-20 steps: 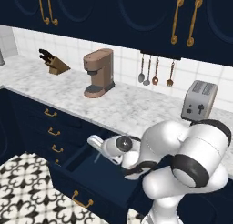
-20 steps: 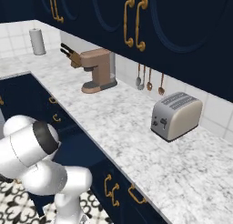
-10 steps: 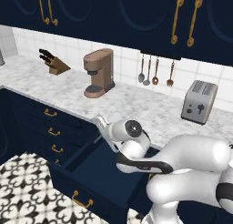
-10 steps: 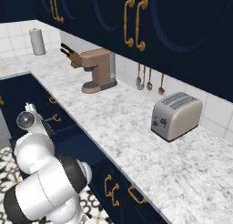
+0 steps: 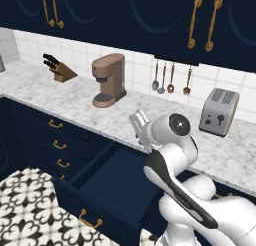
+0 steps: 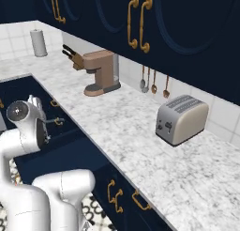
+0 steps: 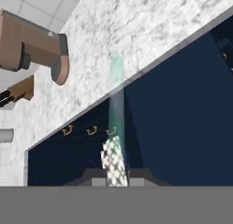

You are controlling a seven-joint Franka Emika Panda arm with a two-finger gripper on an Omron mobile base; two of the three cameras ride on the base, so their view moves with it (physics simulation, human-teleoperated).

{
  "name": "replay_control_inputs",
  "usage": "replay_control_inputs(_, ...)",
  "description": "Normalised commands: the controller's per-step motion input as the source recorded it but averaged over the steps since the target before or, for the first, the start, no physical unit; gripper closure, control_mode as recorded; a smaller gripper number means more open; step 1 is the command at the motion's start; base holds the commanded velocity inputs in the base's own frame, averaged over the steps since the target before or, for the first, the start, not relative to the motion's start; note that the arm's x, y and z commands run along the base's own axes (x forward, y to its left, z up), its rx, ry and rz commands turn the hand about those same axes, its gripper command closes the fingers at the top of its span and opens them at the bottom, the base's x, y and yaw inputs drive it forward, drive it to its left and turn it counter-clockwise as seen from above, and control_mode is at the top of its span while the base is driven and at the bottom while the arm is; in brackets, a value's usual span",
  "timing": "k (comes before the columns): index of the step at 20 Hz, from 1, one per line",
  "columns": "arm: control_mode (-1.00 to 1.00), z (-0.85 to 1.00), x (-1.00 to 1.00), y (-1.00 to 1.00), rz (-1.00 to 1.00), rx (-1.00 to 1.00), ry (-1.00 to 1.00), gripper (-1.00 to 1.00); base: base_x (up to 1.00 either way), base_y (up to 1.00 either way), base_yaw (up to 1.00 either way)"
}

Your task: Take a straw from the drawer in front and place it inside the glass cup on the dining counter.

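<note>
Where marble worktop meets tile, drawer open

The long grey-white marble surface holds a brown coffee maker. Left of the coffee maker sits a wooden knife block. Far to its right stands a silver toaster.

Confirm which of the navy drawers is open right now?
The wide drawer with the curved gold handle, pulled out below the marble worktop beside the arm. The narrower stacked drawers to its left all sit flush and shut.
</note>
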Motion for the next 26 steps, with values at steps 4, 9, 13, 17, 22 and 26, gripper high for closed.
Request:
replay_control_inputs(4, -1.00, 0.41, -0.96, -0.70, -0.07, 0.00, 0.00, 1.00, 0.00, 0.00, 0.00)
replay_control_inputs(9, -1.00, -0.16, -0.31, -0.50, -0.02, 0.01, -0.10, 1.00, 0.00, 0.00, 0.00)
replay_control_inputs(13, -1.00, -0.42, 0.00, -0.16, 0.00, 0.00, -0.08, 1.00, 0.00, 0.00, 0.00)
replay_control_inputs(17, -1.00, -0.37, 0.00, -0.09, 0.00, 0.00, -0.12, 1.00, 0.00, 0.00, 0.00)
replay_control_inputs(22, 1.00, -0.25, 0.00, -0.18, 0.00, 0.00, -0.09, 1.00, -0.04, -0.10, 0.00)
replay_control_inputs(26, 1.00, 0.00, 0.00, 0.00, 0.00, 0.00, 0.00, 1.00, -0.42, -0.63, 0.02)
